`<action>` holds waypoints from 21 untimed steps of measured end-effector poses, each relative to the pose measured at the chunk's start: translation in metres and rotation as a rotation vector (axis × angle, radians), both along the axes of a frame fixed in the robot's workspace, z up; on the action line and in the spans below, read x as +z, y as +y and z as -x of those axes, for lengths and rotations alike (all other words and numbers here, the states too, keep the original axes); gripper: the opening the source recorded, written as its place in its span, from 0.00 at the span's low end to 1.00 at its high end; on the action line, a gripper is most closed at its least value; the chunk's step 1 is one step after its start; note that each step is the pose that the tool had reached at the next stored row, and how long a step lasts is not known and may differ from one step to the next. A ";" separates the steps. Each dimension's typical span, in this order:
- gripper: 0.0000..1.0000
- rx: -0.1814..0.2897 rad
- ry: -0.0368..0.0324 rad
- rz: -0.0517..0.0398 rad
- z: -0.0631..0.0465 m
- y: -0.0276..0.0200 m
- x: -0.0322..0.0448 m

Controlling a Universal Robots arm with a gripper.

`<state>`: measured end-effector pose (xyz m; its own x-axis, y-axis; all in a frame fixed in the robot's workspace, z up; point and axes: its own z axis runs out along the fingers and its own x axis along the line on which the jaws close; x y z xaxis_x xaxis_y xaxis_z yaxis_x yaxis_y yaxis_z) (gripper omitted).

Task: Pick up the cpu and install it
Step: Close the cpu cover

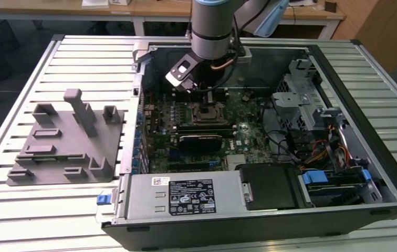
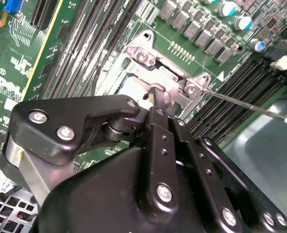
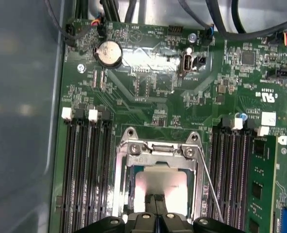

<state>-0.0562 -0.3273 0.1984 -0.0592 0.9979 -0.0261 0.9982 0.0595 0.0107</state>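
The cpu, a flat square chip with a pale silvery top plate, lies inside the motherboard's metal socket frame. My gripper is directly over the middle of that plate, its two black fingertips pressed together with nothing between them; I cannot tell if they touch the plate. In the second wrist view the gripper reaches into the socket frame. In the exterior view the gripper hangs inside the open computer case just above the socket.
The socket's thin wire lever stands away from the frame. Memory slots flank the socket. A grey plastic fixture with upright posts sits on the slatted table, at the exterior view's left of the case. Drive cages and cables fill the case's other side.
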 end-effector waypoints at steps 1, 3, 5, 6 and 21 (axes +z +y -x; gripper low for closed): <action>0.11 0.000 0.0002 0.0003 -0.001 0.0000 0.0001; 0.11 0.000 0.0001 0.0003 -0.003 -0.0001 0.0001; 0.11 0.000 0.0000 0.0003 -0.003 0.0001 0.0004; 0.11 0.000 -0.0006 -0.0006 -0.003 0.0004 0.0009; 0.11 0.000 -0.0002 0.0004 0.008 0.0002 0.0036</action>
<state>-0.0646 -0.3271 0.2020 -0.0594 0.9979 -0.0265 0.9982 0.0597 0.0108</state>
